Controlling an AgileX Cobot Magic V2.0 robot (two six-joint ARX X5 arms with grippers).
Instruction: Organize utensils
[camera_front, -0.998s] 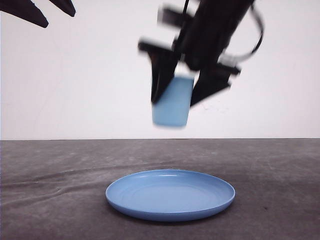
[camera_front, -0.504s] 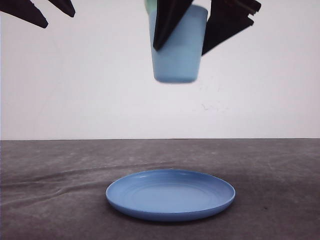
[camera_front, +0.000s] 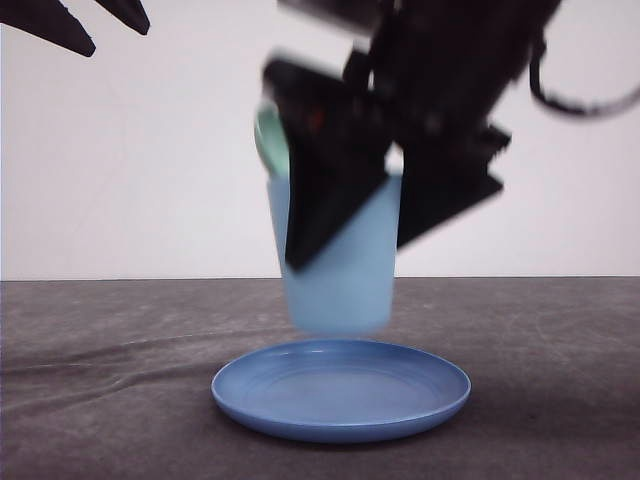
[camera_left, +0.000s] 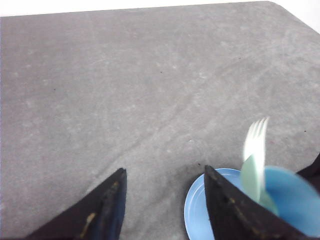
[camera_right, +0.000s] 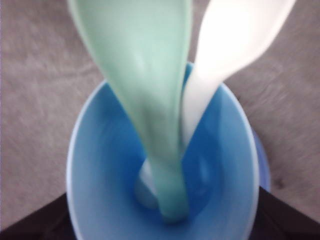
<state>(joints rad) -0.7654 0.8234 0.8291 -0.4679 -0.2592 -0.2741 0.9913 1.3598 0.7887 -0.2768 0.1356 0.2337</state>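
Two utensils, mint-green spoon (camera_right: 145, 100) and white fork (camera_right: 225, 45), stand upright in the light blue cup (camera_front: 340, 270). Our right gripper (camera_front: 390, 235) clamps it directly above the blue plate (camera_front: 340, 390); left gripper (camera_left: 165, 210), open, hangs well aside.

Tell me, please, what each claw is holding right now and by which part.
The right claw grips the light blue cup by its side walls, fork and spoon standing inside. The left claw is open, holding nothing.

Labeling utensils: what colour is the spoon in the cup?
Pale mint green. The spoon shows best in the right wrist view, standing in the light blue cup beside the white fork.
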